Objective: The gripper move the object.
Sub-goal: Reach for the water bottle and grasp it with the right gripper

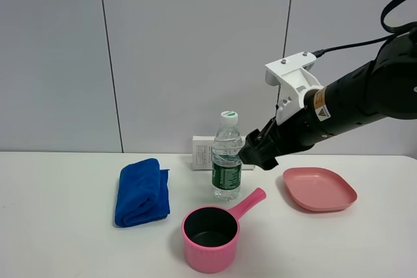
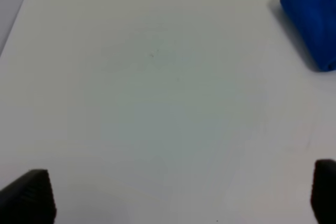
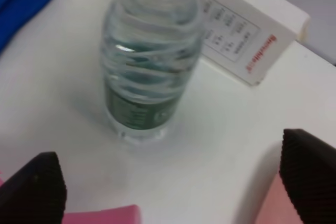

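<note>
Just beside the upright bottle [image 1: 227, 161], the right gripper [image 1: 249, 153] gapes.

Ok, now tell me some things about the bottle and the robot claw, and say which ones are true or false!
1. The bottle stands upright on the table. True.
2. The right gripper is squeezing the bottle. False: its jaws are open, with the bottle just ahead of them.
3. In the high view, the blue towel lies left of the bottle. True.
4. The bottle is inside the pink pot. False: it stands on the table behind the pot.
</note>
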Motion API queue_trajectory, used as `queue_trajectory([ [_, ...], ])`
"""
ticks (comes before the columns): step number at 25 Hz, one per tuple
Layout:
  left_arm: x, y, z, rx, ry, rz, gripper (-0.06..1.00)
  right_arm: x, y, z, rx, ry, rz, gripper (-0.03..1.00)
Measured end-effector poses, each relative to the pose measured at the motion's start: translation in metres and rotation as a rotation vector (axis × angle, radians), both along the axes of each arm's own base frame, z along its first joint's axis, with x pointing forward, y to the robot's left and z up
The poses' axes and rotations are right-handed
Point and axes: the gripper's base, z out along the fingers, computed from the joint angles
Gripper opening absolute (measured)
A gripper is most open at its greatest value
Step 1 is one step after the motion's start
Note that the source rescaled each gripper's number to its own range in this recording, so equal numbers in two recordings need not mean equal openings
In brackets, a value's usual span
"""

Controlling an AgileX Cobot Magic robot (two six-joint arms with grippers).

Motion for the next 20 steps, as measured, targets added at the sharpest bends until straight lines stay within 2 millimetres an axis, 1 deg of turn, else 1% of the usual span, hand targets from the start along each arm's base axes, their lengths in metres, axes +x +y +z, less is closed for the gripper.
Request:
queue_trajectory([
  [4, 0.000, 0.000, 0.000, 0.000, 0.000, 0.000, 1.00, 0.004, -0.007, 0.001, 0.013, -0.005, -0.026, 0.56],
  [5, 0.000, 0.000, 0.000, 0.000, 0.000, 0.000, 1.00, 0.004, -0.006, 0.001, 0.022, -0.012, -0.021, 0.58],
  [7, 0.000, 0.000, 0.000, 0.000, 0.000, 0.000, 1.00, 0.005, -0.004, 0.001, 0.038, -0.023, -0.010, 0.71],
  [8, 0.000, 0.000, 0.000, 0.000, 0.000, 0.000, 1.00, 0.006, -0.003, -0.001, 0.046, -0.026, -0.004, 0.81],
  [9, 0.000, 0.000, 0.000, 0.000, 0.000, 0.000, 1.00, 0.007, -0.002, -0.004, 0.052, -0.018, -0.004, 0.89],
  [11, 0.000, 0.000, 0.000, 0.000, 0.000, 0.000, 1.00, 0.010, -0.001, -0.018, 0.046, 0.019, -0.014, 0.96],
  [13, 0.000, 0.000, 0.000, 0.000, 0.000, 0.000, 1.00, 0.012, 0.000, -0.029, 0.049, 0.049, -0.022, 0.98],
  [15, 0.000, 0.000, 0.000, 0.000, 0.000, 0.000, 1.00, 0.013, 0.002, -0.036, 0.061, 0.059, -0.021, 0.99],
  [20, 0.000, 0.000, 0.000, 0.000, 0.000, 0.000, 1.00, 0.015, 0.004, -0.036, 0.089, 0.040, -0.008, 1.00],
])
